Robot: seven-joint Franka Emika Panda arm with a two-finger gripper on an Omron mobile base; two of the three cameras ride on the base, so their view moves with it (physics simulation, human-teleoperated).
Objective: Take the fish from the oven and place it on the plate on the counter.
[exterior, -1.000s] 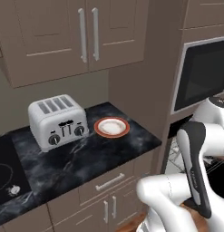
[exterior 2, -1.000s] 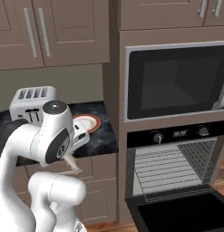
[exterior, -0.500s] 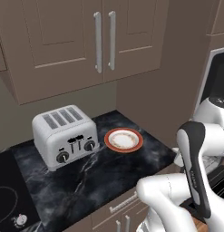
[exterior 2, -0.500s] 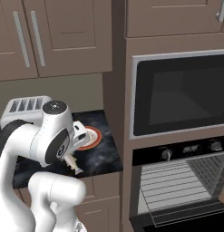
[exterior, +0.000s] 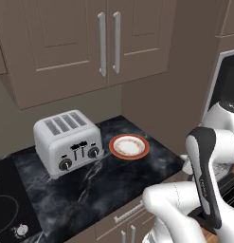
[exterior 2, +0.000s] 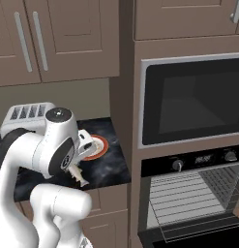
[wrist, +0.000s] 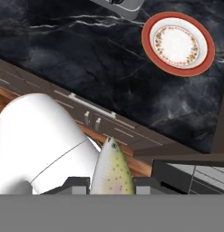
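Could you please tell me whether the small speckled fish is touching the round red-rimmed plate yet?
Apart. In the hand view the small pale speckled fish sits in the pincer at the bottom, while the round red-rimmed plate lies far off across bare glossy black marble counter.

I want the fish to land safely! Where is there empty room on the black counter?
The plate has a bare white centre. The counter is bare in front of the toaster and plate, to its front edge. It is crowded at the back, where both sit close. The tool holds the fish.
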